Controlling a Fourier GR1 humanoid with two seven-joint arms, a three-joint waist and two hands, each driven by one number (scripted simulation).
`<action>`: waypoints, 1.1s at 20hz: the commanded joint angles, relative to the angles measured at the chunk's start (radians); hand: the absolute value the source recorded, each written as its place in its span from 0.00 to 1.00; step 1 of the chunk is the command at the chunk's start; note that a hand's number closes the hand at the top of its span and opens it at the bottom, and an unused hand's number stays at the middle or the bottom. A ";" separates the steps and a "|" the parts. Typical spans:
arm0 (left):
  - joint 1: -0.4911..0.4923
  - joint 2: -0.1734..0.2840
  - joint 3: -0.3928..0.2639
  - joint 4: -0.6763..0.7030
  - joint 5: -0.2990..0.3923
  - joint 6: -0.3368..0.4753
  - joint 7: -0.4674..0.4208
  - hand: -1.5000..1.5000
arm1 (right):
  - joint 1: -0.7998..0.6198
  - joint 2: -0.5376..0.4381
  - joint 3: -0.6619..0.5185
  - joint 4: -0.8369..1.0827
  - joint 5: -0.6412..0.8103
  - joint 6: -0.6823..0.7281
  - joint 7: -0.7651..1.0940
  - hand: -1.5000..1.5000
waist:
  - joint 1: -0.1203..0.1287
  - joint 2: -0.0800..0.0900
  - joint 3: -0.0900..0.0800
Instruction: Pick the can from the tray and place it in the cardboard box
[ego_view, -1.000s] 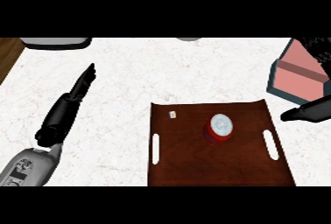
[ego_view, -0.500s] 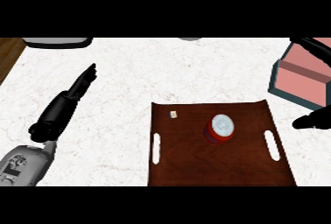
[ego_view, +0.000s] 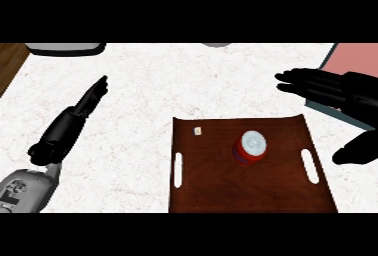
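Observation:
A red can (ego_view: 250, 148) with a white top stands upright in the middle of the brown tray (ego_view: 221, 190). My right hand (ego_view: 332, 91) is open to the right of the can, apart from it. Its straight fingers (ego_view: 295, 82) point left above the tray's far right corner, and its thumb (ego_view: 356, 149) hangs beside the tray's right handle. The cardboard box (ego_view: 358, 60), pink inside, shows at the top right, partly hidden behind that hand. On the left of the counter my left hand (ego_view: 77, 110) lies open, its fingers pointing away from me.
A grey container (ego_view: 63, 48) sits at the far left edge and another grey thing (ego_view: 218, 45) at the far middle. The counter's wooden left edge (ego_view: 9, 67) shows. A small white tag (ego_view: 197, 131) lies on the tray's far left part.
My right hand has come in from the right edge and spread its fingers, now covering much of the box. The can, the tray and my left hand have stayed put.

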 joint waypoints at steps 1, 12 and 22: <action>-0.010 -0.014 0.016 -0.002 0.001 -0.006 0.025 0.50 | -0.018 -0.007 0.054 -0.166 0.030 0.108 0.156 0.00 | -0.012 -0.003 0.000; 0.012 -0.031 0.064 0.038 -0.046 -0.050 -0.045 0.50 | 0.063 0.135 0.160 -0.406 0.165 0.278 0.564 0.00 | -0.012 0.000 0.000; -0.009 -0.089 0.107 0.089 -0.094 -0.097 -0.054 0.50 | 0.088 0.325 0.248 -0.298 0.416 0.272 0.587 0.00 | -0.005 0.003 0.001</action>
